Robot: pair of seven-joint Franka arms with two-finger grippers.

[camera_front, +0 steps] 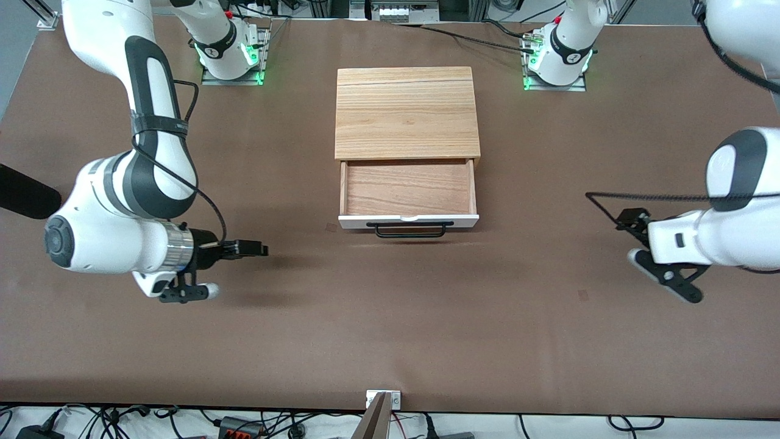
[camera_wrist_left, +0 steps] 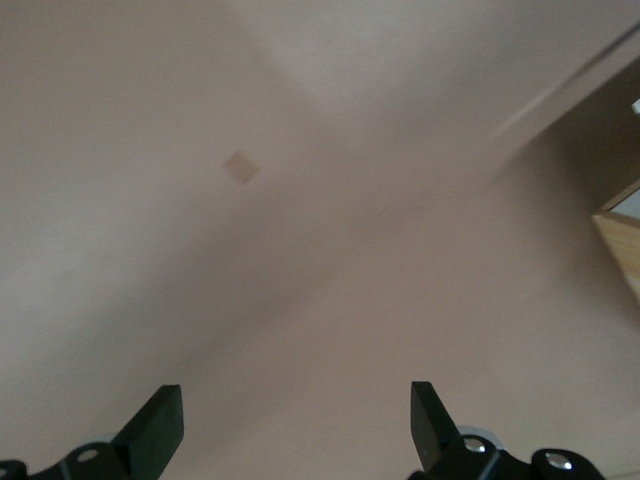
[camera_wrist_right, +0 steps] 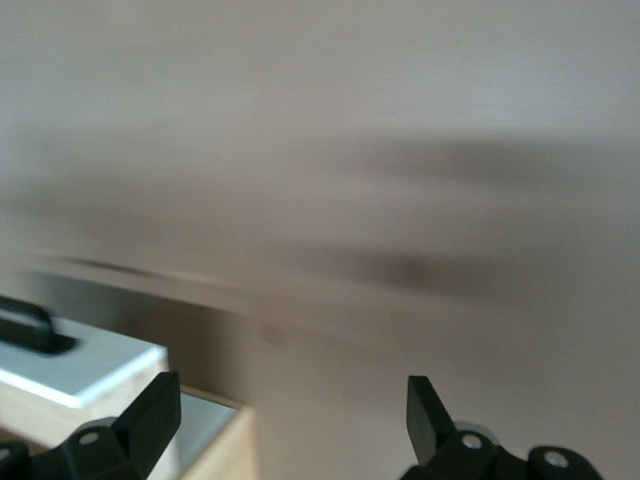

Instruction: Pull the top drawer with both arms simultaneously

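The top drawer (camera_front: 408, 221) stands pulled out of the light-wood cabinet (camera_front: 406, 113), showing its reddish-brown inside (camera_front: 407, 186); its black bar handle (camera_front: 409, 230) faces the front camera. My right gripper (camera_front: 244, 249) hangs open over the table toward the right arm's end, well apart from the drawer. My left gripper (camera_front: 631, 218) hangs open over the table toward the left arm's end, also apart from it. The right wrist view has the right gripper (camera_wrist_right: 293, 415) holding nothing, with the drawer's white front (camera_wrist_right: 80, 365) and handle (camera_wrist_right: 25, 325) at the picture's edge. The left gripper (camera_wrist_left: 295, 425) holds nothing over bare table.
The brown table (camera_front: 390, 329) carries the cabinet in its middle. Both arm bases (camera_front: 231, 58) (camera_front: 557, 61) stand farther from the front camera than the cabinet. A small dark square mark (camera_wrist_left: 240, 167) lies on the table. A bracket (camera_front: 382, 399) sits at the table's front edge.
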